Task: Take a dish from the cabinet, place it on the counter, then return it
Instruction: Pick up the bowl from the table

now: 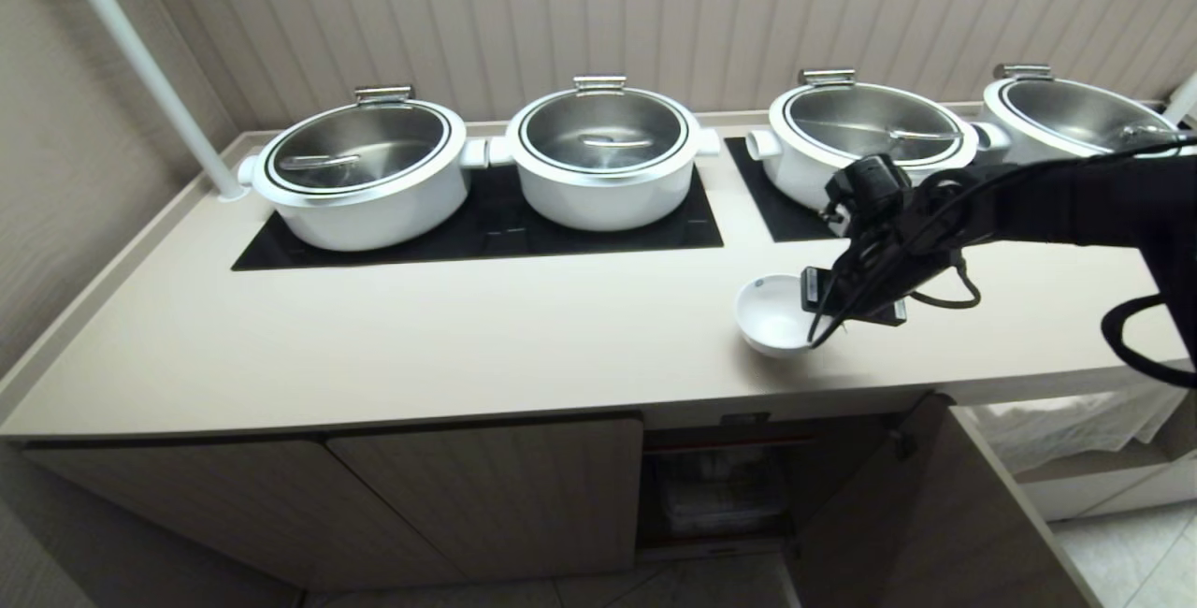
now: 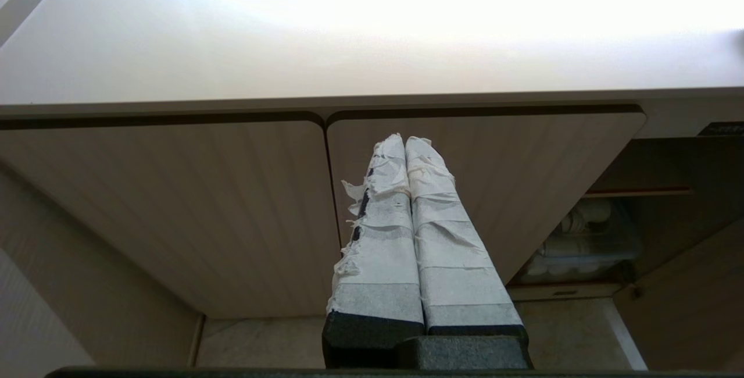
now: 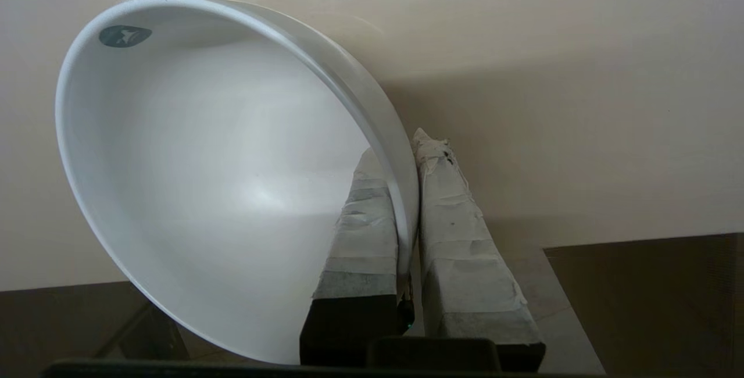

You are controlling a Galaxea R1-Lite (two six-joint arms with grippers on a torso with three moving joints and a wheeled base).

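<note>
Fingers (image 3: 401,215) of the right gripper (image 1: 828,323) pinch the dish's (image 1: 771,313) rim, one inside, one outside, holding it tilted at the worktop's (image 1: 468,327) front edge, above the open cabinet (image 1: 720,486). Left fingers (image 2: 407,192) are closed, empty, facing the cabinet doors.

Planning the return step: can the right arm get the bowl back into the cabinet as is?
Probably yes: the right gripper is clamped on the bowl's rim, and the cabinet door below stands open.

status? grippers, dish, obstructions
Right gripper shut on dish rim, over counter front edge. Left gripper shut, parked by cabinet. Nothing in the way.
</note>
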